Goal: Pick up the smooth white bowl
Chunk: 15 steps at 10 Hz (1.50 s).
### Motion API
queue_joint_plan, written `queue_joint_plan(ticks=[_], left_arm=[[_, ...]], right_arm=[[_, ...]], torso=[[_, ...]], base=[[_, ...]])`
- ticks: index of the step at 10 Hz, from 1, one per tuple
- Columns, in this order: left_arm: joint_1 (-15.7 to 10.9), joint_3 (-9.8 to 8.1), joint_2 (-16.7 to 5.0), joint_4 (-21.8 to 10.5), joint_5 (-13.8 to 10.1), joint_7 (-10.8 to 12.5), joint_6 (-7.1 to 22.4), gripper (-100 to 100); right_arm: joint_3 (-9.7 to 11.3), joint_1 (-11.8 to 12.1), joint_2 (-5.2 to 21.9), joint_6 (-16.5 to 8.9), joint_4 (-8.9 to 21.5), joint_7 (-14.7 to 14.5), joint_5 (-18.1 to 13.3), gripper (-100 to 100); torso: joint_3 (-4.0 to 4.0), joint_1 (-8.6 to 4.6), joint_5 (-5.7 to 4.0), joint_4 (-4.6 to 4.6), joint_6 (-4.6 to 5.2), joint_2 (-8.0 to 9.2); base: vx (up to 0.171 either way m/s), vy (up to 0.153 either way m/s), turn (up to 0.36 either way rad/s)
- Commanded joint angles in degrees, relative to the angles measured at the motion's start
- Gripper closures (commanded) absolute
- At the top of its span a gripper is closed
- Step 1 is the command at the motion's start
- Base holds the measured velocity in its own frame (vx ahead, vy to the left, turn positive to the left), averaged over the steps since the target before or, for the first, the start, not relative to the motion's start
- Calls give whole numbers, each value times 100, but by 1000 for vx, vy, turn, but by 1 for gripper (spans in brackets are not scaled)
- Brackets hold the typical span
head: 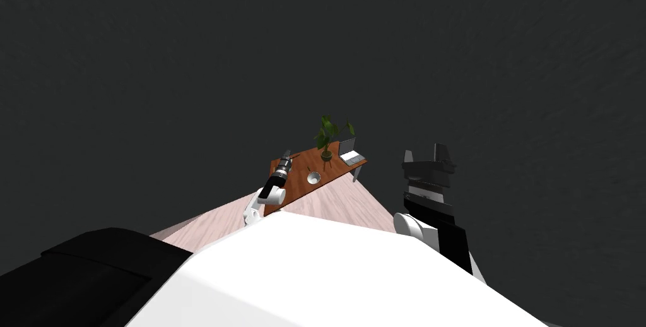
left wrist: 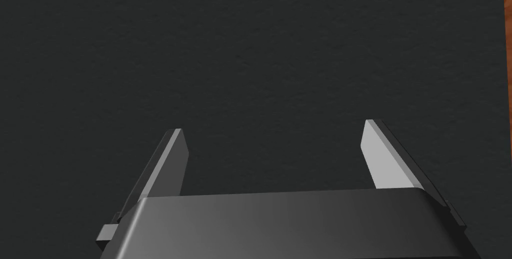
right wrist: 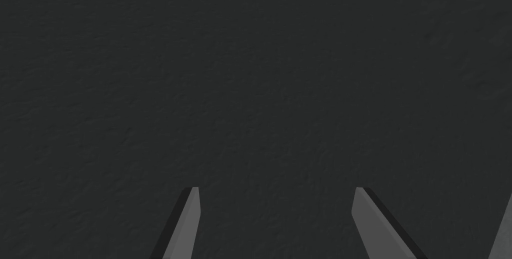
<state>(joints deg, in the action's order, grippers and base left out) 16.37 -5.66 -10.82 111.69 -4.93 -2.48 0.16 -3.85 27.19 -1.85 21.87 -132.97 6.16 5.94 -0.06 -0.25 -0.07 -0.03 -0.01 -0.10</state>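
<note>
White bowl (head: 313, 178) on brown table (head: 299, 167), near plant (head: 328, 135).

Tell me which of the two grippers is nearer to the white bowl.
The left gripper, at the brown table's left end near the white bowl; the right gripper is raised well clear of the table.

- Place: a room in a home, set up as a small study corner.
- Brown wooden desk (head: 301, 165); the left gripper (head: 287, 153) hangs at one end of it.
- Open grey laptop (head: 351, 153), at the desk end farthest from that gripper.
- Leafy green potted plant (head: 326, 140), between the gripper and the laptop.
- White bowl (head: 313, 178), on the desktop near the gripper.
- Pale plank floor (head: 340, 200), under the desk.
- Dark grey wall (head: 189, 58), rough-textured, directly ahead of the gripper.
</note>
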Motion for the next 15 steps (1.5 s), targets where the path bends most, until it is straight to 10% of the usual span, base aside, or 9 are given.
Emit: queue_joint_plan(ticks=[1,15], left_arm=[[-168,-44,-44,-286,-32,74,187,-100],[-977,-227,117,-2597,-102,296,1307,-100]], right_arm=[[0,0,0,0,0,0,0,0],[0,0,0,0,0,0,0,0]], torso=[[0,0,0,0,0,0],[-2,10,1,0,0,-3]], base=[[25,-65,4],[37,-64,18]])
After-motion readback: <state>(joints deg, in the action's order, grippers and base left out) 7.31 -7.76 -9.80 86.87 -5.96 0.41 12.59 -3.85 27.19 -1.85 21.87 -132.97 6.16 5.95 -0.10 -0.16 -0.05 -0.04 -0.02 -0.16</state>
